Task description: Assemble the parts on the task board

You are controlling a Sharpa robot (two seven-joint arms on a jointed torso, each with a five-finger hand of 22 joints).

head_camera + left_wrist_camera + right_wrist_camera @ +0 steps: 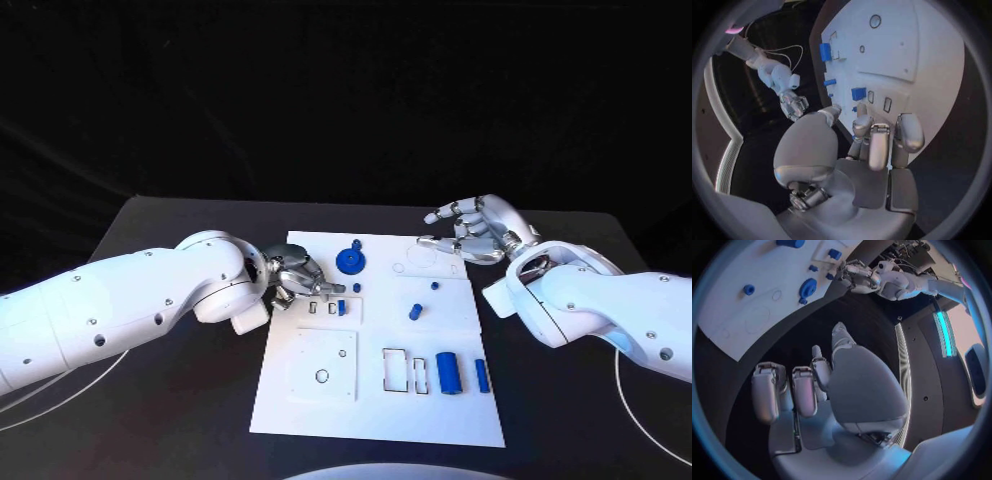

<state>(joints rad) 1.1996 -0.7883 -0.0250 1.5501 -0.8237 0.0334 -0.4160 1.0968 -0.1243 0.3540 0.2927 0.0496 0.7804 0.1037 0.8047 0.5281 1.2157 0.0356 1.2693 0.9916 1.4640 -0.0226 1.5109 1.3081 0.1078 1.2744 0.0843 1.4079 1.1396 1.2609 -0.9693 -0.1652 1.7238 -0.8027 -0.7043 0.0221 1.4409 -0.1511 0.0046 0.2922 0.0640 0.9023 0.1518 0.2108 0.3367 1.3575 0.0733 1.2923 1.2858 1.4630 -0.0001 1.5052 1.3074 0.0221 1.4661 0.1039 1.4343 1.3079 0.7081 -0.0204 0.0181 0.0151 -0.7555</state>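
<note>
The white task board (310, 400) lies in the middle of the black table. On it sit a round blue disc (351, 262), small blue pieces (415, 311) and blue cylinders (449, 372) near its right side. My left hand (300, 275) rests over the board's far left edge with its fingers curled. Its fingertips (862, 122) are right beside a small blue piece (356, 286), and I cannot tell whether they pinch it. A blue block (858, 93) lies just on the near side of them. My right hand (476, 228) hovers by the board's far right corner, fingers spread and holding nothing.
Empty slots and outlines (404, 370) mark the near half of the board. A white cable (43, 400) curves over the table at the left and another (627, 400) at the right. Bare black table surrounds the board.
</note>
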